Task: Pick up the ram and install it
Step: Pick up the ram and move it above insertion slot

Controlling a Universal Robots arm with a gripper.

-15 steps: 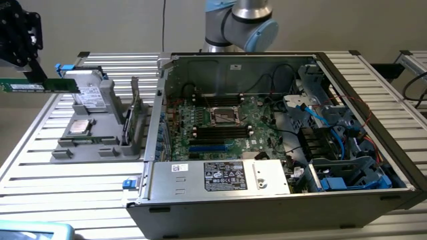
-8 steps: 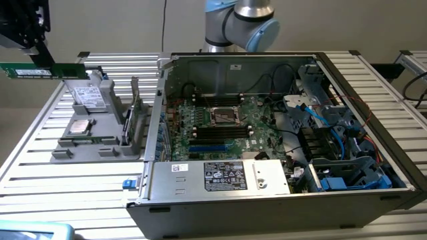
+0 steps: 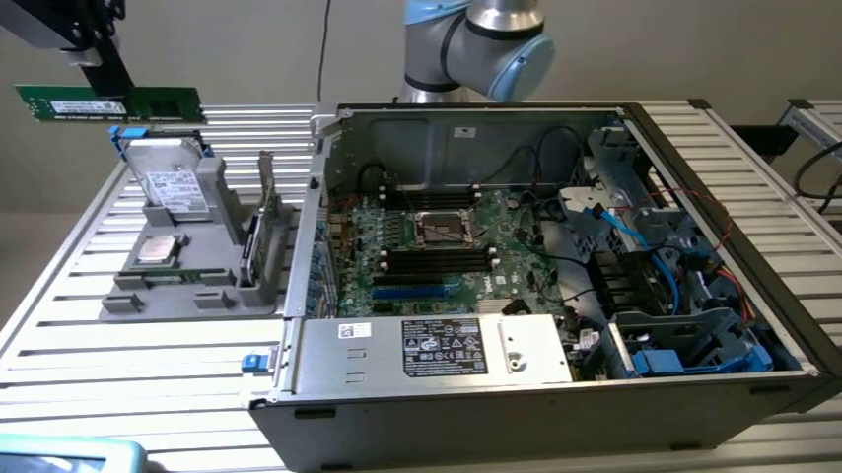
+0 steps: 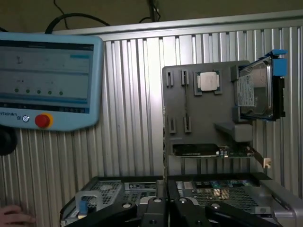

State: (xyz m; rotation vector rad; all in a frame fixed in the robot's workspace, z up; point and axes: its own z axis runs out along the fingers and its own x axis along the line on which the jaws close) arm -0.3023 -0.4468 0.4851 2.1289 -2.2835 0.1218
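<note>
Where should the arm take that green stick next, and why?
Probably carry it sideways toward the exterior view's right, over the open computer case. The pincer is shut on the ram, high above the grey parts holder, while the black memory slots lie inside the case.

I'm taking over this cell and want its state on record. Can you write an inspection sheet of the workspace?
Surface: slatted metal table carrying an open computer case.
Job's things: ram held in the air, outside the case; black motherboard slots inside it.
Clutter: grey parts holder with hard drive and processor.
Gripper: gripper shut on the ram.
Cables: blue and black cables inside the case.
Surroundings: teach pendant; a person's hand nearby.
</note>
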